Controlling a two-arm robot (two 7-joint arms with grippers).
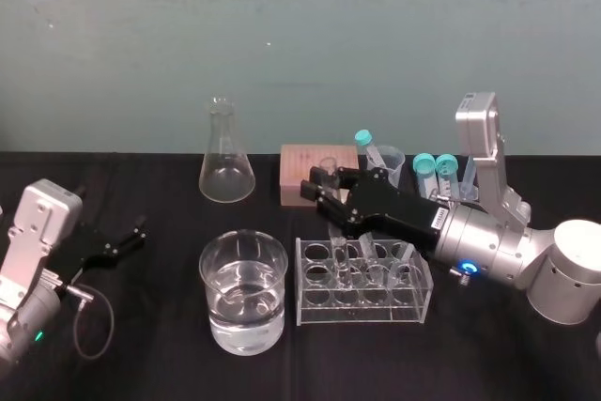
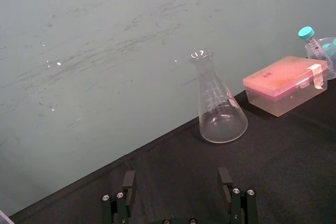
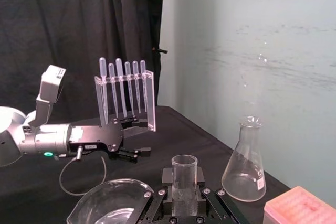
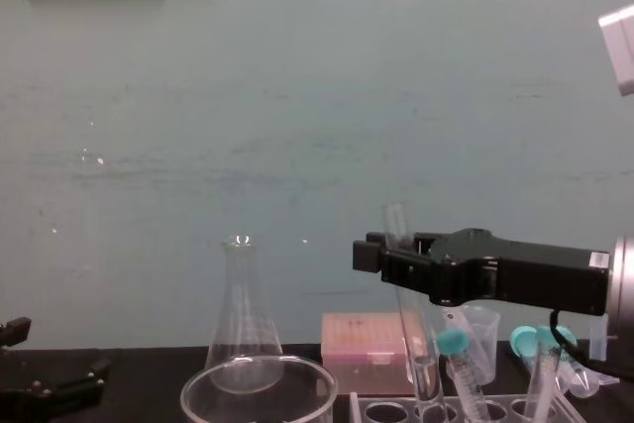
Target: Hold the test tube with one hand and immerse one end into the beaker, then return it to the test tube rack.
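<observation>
Gripping the test tube [image 4: 414,344] near its open top, the right gripper [image 1: 321,187] is clenched on the glass and holds it nearly upright, leaning slightly, above the test tube rack [image 1: 413,305]. The tube's rounded end reaches down to the rack's holes; which hole, I cannot tell. The beaker [image 1: 244,321], part filled with clear liquid, stands just beside the rack at its 9 o'clock. An Erlenmeyer flask [image 1: 226,171] stands at the beaker's 12 o'clock. A pinkish tip box [image 1: 296,171] sits at the rack's 12 o'clock, with teal-capped tubes [image 1: 424,164] at its 1 o'clock. The left gripper [image 1: 127,237], fingers spread and holding nothing, sits low over the black table [image 1: 150,345] at the beaker's 9 o'clock.
</observation>
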